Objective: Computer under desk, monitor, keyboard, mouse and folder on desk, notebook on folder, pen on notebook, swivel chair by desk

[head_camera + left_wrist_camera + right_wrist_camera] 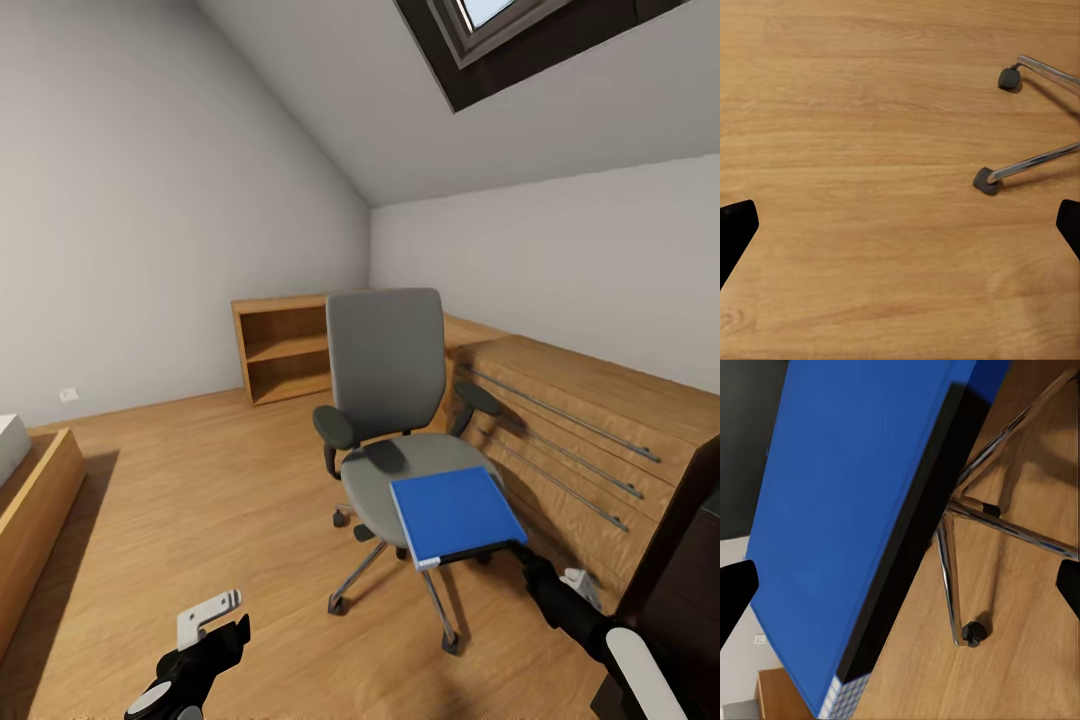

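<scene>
The swivel chair [392, 420] stands mid-frame on the wooden floor [200, 500], a chest of drawers [590, 430] at its right. The folder [455, 515] overhangs the seat's front edge — still resting on the seat, with the right end effector [520, 552] open beside it. The step in hand is reaching for the folder on the chair; open floor lies left. The left end effector [215, 625] hangs spread, empty.

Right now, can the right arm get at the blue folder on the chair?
Probably yes. The folder lies at the front edge of the swivel chair seat, and the right gripper is already at its near corner with nothing between them; it is open, not yet gripping.
</scene>
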`<state>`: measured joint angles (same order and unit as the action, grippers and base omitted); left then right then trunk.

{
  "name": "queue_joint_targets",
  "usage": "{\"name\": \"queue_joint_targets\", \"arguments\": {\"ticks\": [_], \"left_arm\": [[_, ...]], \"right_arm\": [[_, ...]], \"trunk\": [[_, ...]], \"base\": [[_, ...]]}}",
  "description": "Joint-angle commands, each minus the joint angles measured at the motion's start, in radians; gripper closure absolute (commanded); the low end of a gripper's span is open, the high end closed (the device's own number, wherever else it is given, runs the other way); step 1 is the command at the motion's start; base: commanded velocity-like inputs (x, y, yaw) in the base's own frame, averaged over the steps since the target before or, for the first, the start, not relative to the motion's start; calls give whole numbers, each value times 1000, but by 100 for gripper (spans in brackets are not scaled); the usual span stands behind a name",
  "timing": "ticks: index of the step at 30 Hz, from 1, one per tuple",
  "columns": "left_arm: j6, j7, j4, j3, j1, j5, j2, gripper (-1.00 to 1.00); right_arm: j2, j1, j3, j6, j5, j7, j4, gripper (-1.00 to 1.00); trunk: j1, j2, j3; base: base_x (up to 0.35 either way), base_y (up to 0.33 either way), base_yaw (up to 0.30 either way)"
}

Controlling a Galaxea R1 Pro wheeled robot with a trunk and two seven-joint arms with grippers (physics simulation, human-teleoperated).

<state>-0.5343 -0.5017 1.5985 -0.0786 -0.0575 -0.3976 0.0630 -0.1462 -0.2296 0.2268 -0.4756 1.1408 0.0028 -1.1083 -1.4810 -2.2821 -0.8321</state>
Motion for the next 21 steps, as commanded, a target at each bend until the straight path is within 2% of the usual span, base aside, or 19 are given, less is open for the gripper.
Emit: {"name": "queue_joint_targets", "arguments": {"ticks": [1,12,16,21], "left_arm": [[-1,-9,2,-1,0,-10,0,-100],[-1,-9,1,-1,0,-10,0,-100],[-1,-9,1,-2,0,-9,0,-100],[-1,-9,1,-3,0,-10,0,-100]], "right_arm": [[0,0,2,-5,4,0,0,-100],[2,0,0,9,5,-3,-3,-100],[5,-1,0,11,7,-3,-4,-100],[12,-2,-1,13,63,-2,-33,-100]], "trunk": [[-4,-8,-4],[-46,-85,-39],[-46,-85,-39],[-46,-85,-39]], "base": [[0,0,0],[0,0,0],[0,0,0],[0,0,0]]}}
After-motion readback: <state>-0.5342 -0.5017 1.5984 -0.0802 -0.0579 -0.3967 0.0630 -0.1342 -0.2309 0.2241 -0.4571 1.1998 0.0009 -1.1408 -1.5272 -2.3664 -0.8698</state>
